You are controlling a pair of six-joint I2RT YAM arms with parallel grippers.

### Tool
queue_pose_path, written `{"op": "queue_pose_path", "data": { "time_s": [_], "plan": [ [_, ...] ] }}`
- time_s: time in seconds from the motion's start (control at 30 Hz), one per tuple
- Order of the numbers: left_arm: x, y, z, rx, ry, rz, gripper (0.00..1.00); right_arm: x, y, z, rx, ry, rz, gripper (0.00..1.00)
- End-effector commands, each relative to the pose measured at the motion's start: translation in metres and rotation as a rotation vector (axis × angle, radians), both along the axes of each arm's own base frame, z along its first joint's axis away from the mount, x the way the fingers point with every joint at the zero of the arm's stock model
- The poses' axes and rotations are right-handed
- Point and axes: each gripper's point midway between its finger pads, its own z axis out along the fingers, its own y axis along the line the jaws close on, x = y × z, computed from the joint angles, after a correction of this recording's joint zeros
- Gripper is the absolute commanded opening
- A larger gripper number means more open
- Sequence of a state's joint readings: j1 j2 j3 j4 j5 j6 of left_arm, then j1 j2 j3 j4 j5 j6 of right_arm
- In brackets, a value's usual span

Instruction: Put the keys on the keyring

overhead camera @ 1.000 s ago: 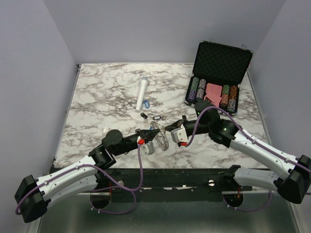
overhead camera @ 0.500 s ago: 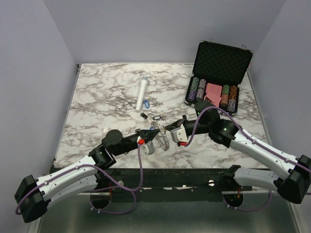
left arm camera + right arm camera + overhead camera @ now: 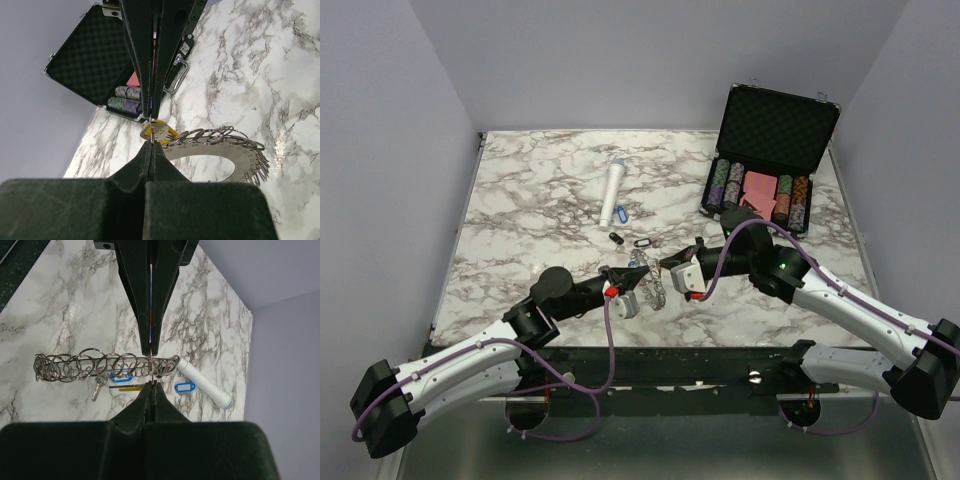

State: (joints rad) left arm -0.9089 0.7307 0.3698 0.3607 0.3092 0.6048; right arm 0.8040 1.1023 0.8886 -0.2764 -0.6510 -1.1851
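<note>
The keyring [image 3: 656,286] is a flat silvery plate [image 3: 235,167] with a hollow centre and a fringe of small split rings [image 3: 75,365]. It is held up between the two arms near the table's front middle. My left gripper [image 3: 151,142] [image 3: 638,272] is shut, pinching a thin small ring at the plate's rim beside a yellow-tagged key [image 3: 161,131]. My right gripper [image 3: 151,384] [image 3: 666,266] is shut on that same small ring from the opposite side, tip to tip. A metal key [image 3: 98,388] lies on the table beneath the fringe. A blue-tagged key [image 3: 623,212] and two black-tagged keys [image 3: 641,242] lie on the table.
A white cylinder [image 3: 612,193] lies behind the loose keys. An open black case [image 3: 775,125] with striped poker chips [image 3: 728,185] stands at the back right. The marble table's front edge [image 3: 650,345] runs just below the grippers.
The right gripper has not moved. Both stay shut on the small ring, and the keyring has barely moved.
</note>
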Motion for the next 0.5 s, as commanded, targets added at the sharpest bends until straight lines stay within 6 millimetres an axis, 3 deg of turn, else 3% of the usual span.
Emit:
{"op": "queue_pose_path", "data": {
  "time_s": [0.0, 0.47],
  "plan": [
    [-0.0032, -0.0036, 0.0238, -0.047, -0.049, -0.032, 0.0, 0.0005, 0.0057, 0.0083, 0.023, -0.008, 0.005, 0.0],
    [-0.0023, -0.0039, 0.0231, -0.047, -0.047, -0.029, 0.0, -0.0052, 0.0092, 0.0097, 0.032, 0.012, 0.03, 0.0]
  ]
}}
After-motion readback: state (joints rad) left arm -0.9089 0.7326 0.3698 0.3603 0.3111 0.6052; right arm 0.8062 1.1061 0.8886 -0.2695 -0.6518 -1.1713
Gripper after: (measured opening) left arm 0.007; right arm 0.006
